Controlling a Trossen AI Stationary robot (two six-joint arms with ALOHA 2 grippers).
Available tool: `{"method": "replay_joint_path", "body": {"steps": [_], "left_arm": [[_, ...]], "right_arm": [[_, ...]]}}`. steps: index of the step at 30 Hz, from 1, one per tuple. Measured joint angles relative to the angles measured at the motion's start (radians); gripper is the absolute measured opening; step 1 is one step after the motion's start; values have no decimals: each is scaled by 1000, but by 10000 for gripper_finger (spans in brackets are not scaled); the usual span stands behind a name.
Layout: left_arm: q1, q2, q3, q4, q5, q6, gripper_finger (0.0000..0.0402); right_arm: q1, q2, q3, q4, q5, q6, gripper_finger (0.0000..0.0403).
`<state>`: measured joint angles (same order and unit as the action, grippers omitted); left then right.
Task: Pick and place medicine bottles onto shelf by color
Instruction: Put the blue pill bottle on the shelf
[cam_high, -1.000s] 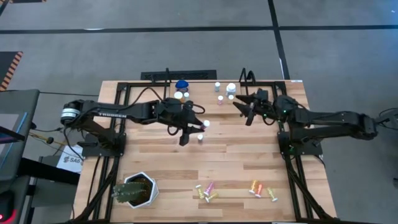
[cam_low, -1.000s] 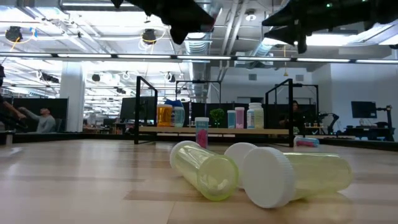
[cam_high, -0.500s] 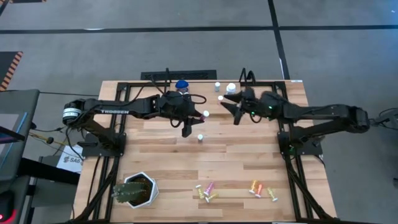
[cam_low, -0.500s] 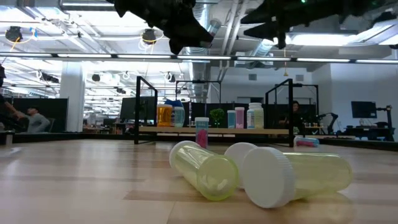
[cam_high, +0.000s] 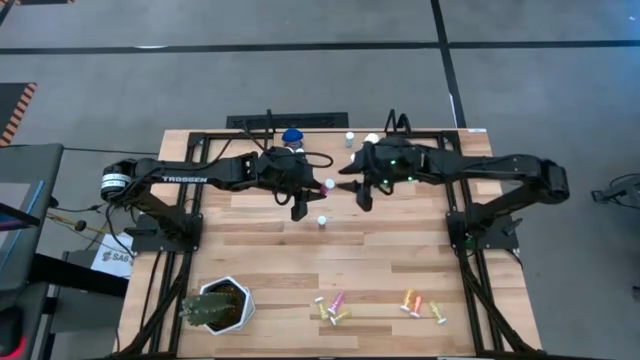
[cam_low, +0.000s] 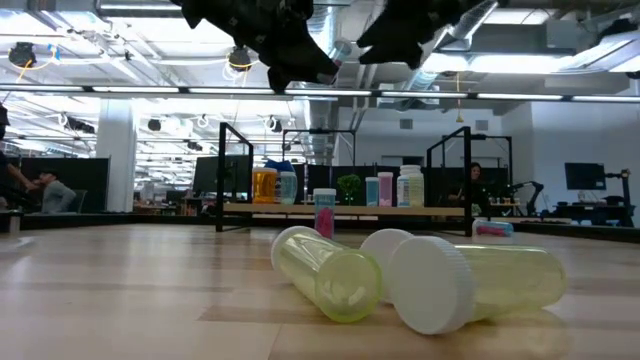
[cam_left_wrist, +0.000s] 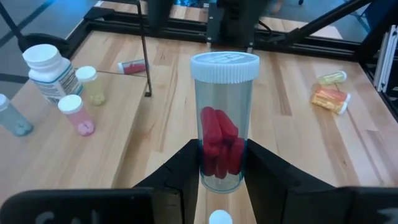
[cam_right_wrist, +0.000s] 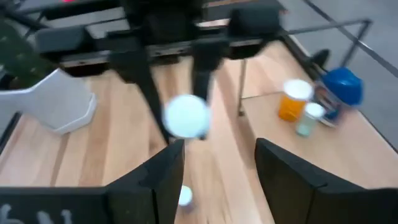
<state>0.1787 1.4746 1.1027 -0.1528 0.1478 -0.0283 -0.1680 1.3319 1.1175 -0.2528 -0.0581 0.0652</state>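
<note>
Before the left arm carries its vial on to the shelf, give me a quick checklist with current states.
1. Left gripper shut on the clear vial with red capsules: ok.
2. Vial upright, white cap on: ok.
3. Right gripper open and empty: ok.
4. Gap between the two arms above the table: not ok, right gripper close to the held vial.
5. Free spot on the shelf for this colour: cannot tell.
6. Small bottle on the table below: upright, ok.

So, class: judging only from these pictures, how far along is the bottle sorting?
Done: several bottles stand on the shelf. In hand: the left end effector grips a clear bottle with red pills; the right end effector is open and empty. Left: one upright bottle mid-table and the lying bottles near the front edge.
</note>
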Motion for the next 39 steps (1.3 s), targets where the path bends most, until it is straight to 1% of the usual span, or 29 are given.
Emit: {"method": "replay_joint_path", "body": {"steps": [6,14,18,22,31,34,39], "left_arm": [[0,0,0,-13,0,-13,96],[-18,0,0,-18,-3,-9,96],[-24,0,0,-19,-7,-9,96],[-25,0,0,-22,-27,-7,96],[-25,0,0,-18,-60,-2,96],[-25,0,-1,-17,-63,-2,96],[-26,0,-1,-15,-92,-2,106]], "right_arm": [[31,59,56,1,-6,-64,216],[31,145,115,-3,-6,-78,216],[31,162,133,-4,-6,-100,214],[32,160,135,-16,-6,-99,197],[31,154,135,-32,-5,-92,123],[31,154,135,-33,-5,-92,117],[30,154,136,-40,-5,-92,132]]}}
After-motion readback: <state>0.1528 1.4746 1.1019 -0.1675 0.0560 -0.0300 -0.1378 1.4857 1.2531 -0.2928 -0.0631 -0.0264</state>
